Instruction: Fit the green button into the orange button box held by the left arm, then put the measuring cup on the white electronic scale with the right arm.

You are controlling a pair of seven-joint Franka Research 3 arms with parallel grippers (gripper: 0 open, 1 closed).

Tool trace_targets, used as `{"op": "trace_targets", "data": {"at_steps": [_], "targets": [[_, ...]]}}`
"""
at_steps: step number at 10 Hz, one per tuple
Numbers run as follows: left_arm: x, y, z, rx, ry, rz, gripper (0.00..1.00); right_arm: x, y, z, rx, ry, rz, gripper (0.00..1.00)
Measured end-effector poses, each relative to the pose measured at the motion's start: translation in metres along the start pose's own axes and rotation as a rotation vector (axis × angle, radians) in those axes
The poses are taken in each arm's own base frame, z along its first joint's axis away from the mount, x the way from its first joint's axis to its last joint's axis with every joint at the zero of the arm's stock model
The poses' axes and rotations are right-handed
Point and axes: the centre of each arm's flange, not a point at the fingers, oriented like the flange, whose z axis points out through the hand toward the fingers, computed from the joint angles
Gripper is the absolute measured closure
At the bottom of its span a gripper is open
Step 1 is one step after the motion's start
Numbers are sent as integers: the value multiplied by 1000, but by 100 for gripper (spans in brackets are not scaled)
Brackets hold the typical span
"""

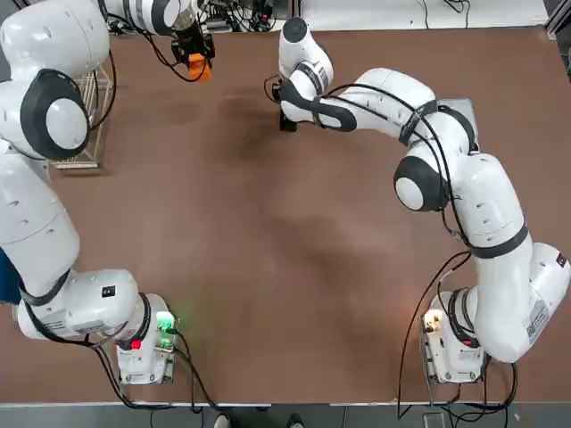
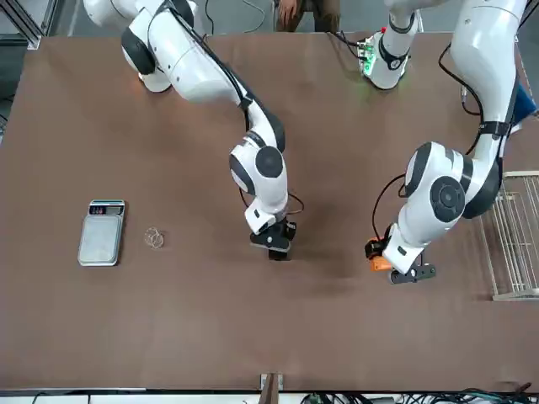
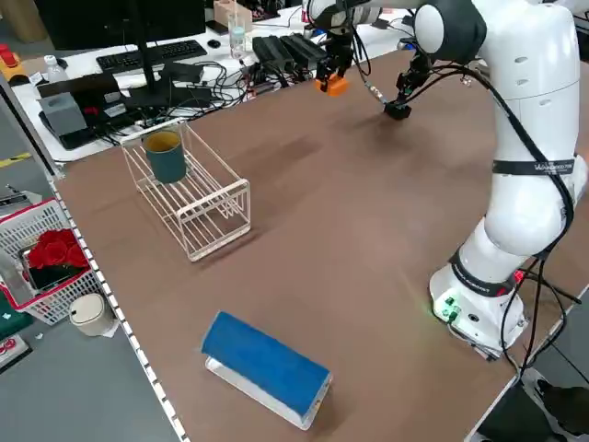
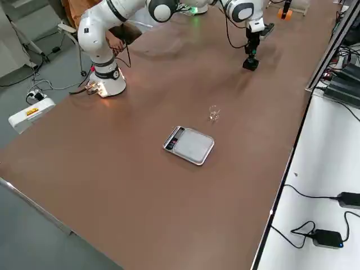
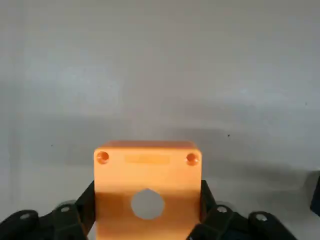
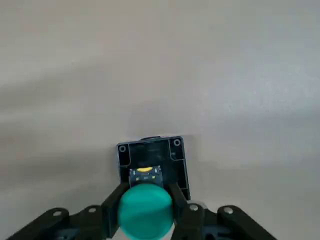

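The orange button box (image 5: 147, 182) has a round hole in its face, and my left gripper (image 5: 147, 220) is shut on it. It hangs well above the table at the far left (image 1: 198, 64) (image 2: 377, 257). My right gripper (image 6: 146, 215) is shut on the green button (image 6: 146, 210), whose black block (image 6: 152, 155) points down at the table. That gripper is at the far middle (image 1: 287, 120) (image 2: 276, 240), well apart from the box. The clear measuring cup (image 2: 153, 238) (image 4: 214, 112) stands beside the white electronic scale (image 2: 101, 231) (image 4: 189, 144).
A wire rack (image 1: 94, 116) stands at the table's left edge with a teal mug (image 3: 166, 155) inside. A blue-topped box (image 3: 267, 368) lies near the left front. A person (image 2: 307, 13) stands behind the robot bases.
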Motion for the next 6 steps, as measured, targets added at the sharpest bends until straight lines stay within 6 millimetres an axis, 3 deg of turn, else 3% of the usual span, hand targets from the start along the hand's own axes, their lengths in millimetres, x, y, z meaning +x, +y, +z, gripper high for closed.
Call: {"op": "trace_targets", "data": {"at_steps": [4,6], "targets": [[1,-2,-1,-1,3,-4,21,2,0,2,3,17,-3,61],[2,-2,-1,-1,3,-4,21,-7,3,30,-9,12,-10,61]]}}
